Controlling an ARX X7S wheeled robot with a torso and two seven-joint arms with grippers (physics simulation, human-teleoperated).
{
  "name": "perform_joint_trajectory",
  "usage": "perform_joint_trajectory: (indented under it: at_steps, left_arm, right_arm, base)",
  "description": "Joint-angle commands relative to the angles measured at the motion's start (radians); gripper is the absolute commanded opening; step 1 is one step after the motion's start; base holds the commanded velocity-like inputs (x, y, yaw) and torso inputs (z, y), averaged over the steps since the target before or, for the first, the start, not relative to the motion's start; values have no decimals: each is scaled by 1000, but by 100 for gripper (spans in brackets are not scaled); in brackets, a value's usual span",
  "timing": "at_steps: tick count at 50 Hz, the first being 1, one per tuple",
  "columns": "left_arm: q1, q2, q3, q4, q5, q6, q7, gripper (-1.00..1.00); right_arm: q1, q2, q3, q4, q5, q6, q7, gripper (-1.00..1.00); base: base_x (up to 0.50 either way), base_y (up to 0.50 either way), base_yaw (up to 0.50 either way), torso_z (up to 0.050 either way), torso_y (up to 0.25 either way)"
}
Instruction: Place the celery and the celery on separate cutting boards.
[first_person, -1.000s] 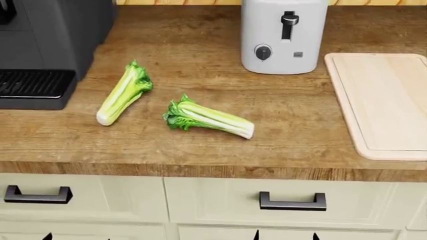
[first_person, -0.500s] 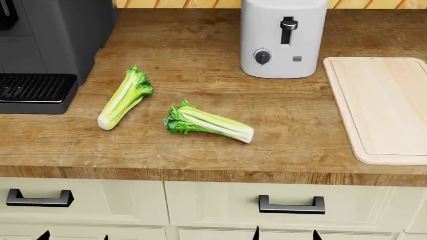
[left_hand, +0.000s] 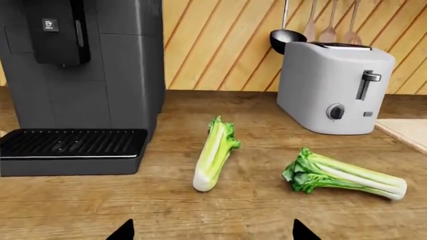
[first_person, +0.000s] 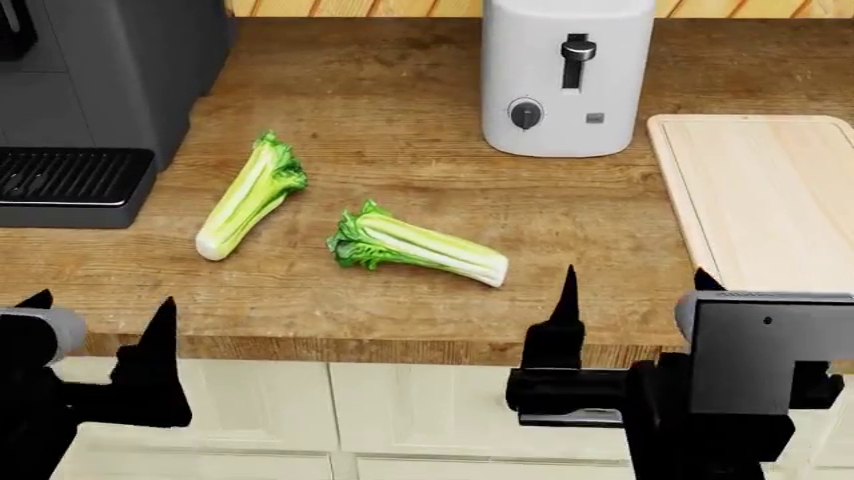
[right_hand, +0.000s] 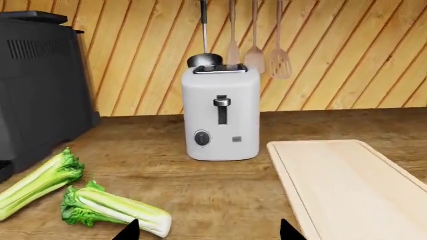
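Note:
Two celery bunches lie on the wooden counter. One celery (first_person: 250, 197) lies to the left, leafy top pointing away from me. The other celery (first_person: 418, 248) lies in the middle, leafy top to the left. Both also show in the left wrist view (left_hand: 215, 152) (left_hand: 347, 175) and the right wrist view (right_hand: 37, 182) (right_hand: 113, 210). The pale grooved cutting board (first_person: 767, 200) lies at the right. The tan board is out of view. My left gripper (first_person: 100, 305) and right gripper (first_person: 637, 280) are open and empty at the counter's front edge, short of the celery.
A white toaster (first_person: 567, 75) stands at the back between the celery and the board. A dark coffee machine (first_person: 94, 100) with a drip tray stands at the back left. Utensils (right_hand: 253, 45) hang on the slatted wall. Drawer fronts with handles (first_person: 74, 395) are below the counter.
Both arms have risen into the head view at the counter's front edge. The celery, board and toaster have not moved.

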Motion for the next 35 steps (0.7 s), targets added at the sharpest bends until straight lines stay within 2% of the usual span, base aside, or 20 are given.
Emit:
perform_joint_trajectory:
  at_steps: [1, 6, 27, 35]
  left_arm:
    - [-206, -19, -44, 44, -97, -245, 8, 100]
    - [-212, -33, -25, 2, -80, -229, 16, 100]
    - [-220, -68, 6, -40, -79, -245, 31, 100]
    - [-214, -76, 40, -68, -59, -230, 31, 100]
  right_arm:
    - [208, 51, 28, -3, 82, 288, -17, 100]
    - [208, 39, 44, 16, 98, 266, -36, 100]
    - [198, 57, 53, 47, 140, 313, -51, 100]
    - [197, 83, 46, 39, 141, 334, -48, 100]
  base:
    - [0, 0, 0, 0, 0]
    - [222, 0, 0, 0, 0]
    - [429, 0, 0, 0, 0]
    - [178, 0, 0, 0, 0]
